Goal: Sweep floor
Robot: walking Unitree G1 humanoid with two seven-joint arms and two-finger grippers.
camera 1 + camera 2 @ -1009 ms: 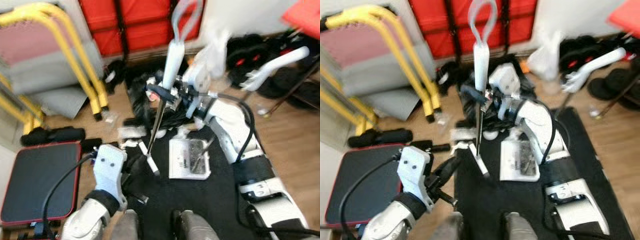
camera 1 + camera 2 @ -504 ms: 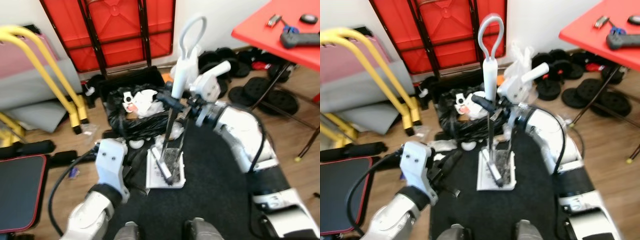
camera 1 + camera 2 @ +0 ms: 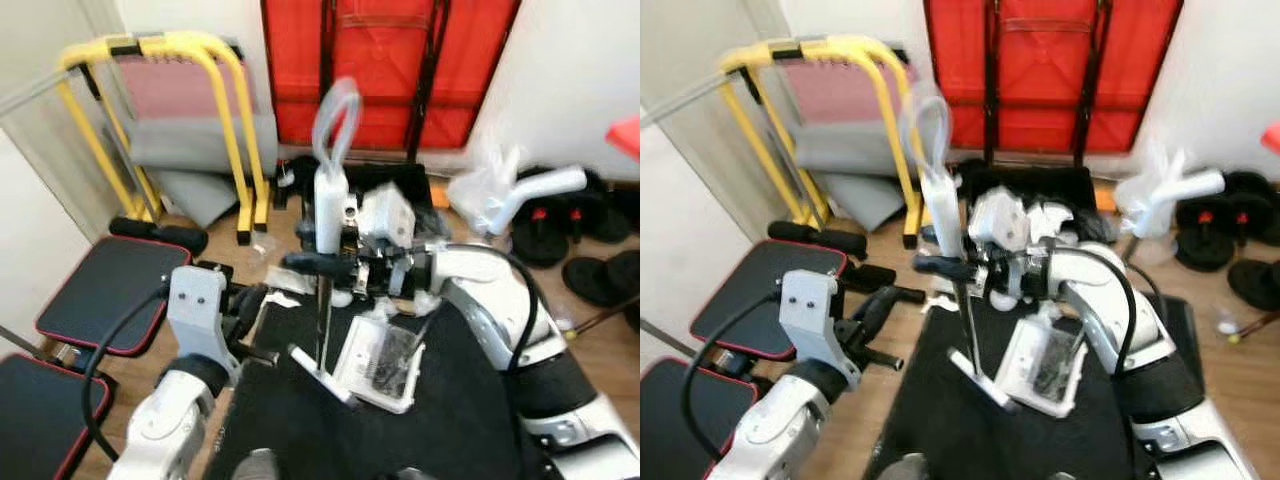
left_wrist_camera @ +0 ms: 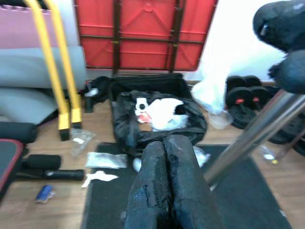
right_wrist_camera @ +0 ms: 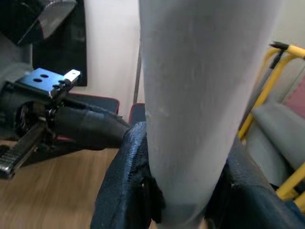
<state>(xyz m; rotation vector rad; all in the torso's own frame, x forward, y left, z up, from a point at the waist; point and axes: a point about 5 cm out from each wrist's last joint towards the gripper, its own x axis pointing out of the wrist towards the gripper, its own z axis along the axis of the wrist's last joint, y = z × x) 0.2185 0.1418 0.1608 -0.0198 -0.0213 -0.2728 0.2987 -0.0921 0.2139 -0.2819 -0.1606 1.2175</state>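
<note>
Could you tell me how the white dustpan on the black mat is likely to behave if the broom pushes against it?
The white dustpan looks thin and plastic, so probably light; a push from the broom in the right gripper would likely slide it. The black mat may add some grip. It already lies slightly tilted with debris inside, so a hard shove could spill it.

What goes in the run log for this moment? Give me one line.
task: sweep floor | right gripper: shut on broom handle | left gripper: shut, empty, over black mat | dustpan: on mat, debris inside
</note>
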